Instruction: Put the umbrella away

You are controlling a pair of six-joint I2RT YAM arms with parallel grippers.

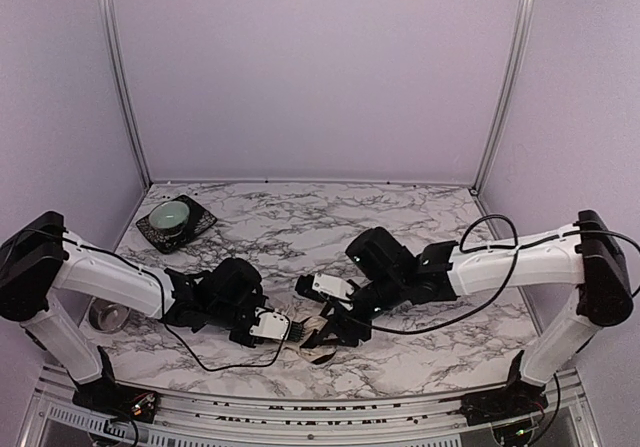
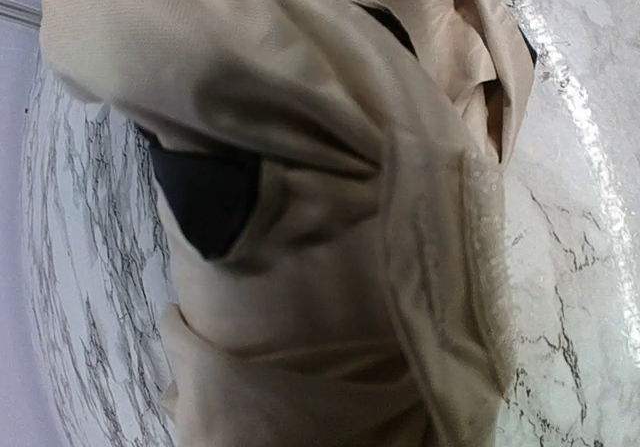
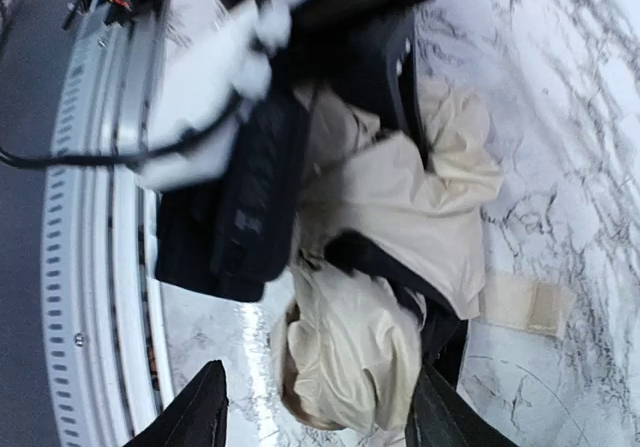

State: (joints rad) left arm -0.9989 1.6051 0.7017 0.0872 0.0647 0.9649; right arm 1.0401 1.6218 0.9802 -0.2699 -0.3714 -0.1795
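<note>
Currently:
umbrella (image 3: 400, 197): bunched on marble table (image 1: 300, 227), by the near edge
right gripper (image 3: 318, 417): fingers (image 3: 200, 417) held apart, fabric between
left gripper (image 1: 292, 331): nearly shut, fabric between

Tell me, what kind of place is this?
Probably a robot test booth, not a home: plain lilac walls framed by metal posts, a marble-pattern table, and a left arm and right arm mounted at its near edge.

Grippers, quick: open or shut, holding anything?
Left gripper: nearly shut, holding the umbrella, which fills its camera.
Right gripper: open, straddling the umbrella.
</note>
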